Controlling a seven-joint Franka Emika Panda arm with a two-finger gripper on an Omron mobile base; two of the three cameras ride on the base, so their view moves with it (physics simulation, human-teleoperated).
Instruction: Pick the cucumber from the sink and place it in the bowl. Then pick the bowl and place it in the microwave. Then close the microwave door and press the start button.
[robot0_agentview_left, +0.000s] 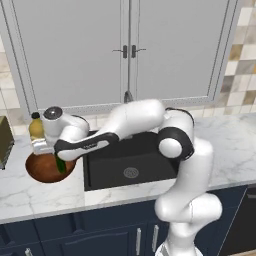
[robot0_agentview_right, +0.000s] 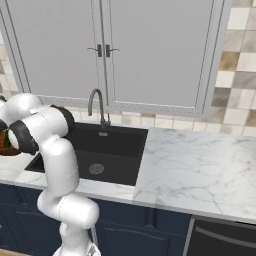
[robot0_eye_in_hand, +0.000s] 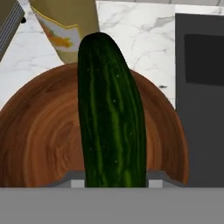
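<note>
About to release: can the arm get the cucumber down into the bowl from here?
Probably yes. The cucumber hangs in the fingers directly over the wooden bowl, with nothing between them; the bottle stands behind.

The dark green stubby cucumber (robot0_eye_in_hand: 111, 113) stands between the jaws, above the wide reddish-brown wooden bowl (robot0_eye_in_hand: 39, 140); the deep black sink (robot0_eye_in_hand: 199, 100) lies beside them.

Greens, browns and marble

Dark green cucumber (robot0_eye_in_hand: 111, 113) with lighter green streaks; reddish-brown wood-grained bowl (robot0_eye_in_hand: 39, 140); black sink (robot0_agentview_left: 131, 165); white, grey-veined marble counter (robot0_agentview_right: 200, 165).
</note>
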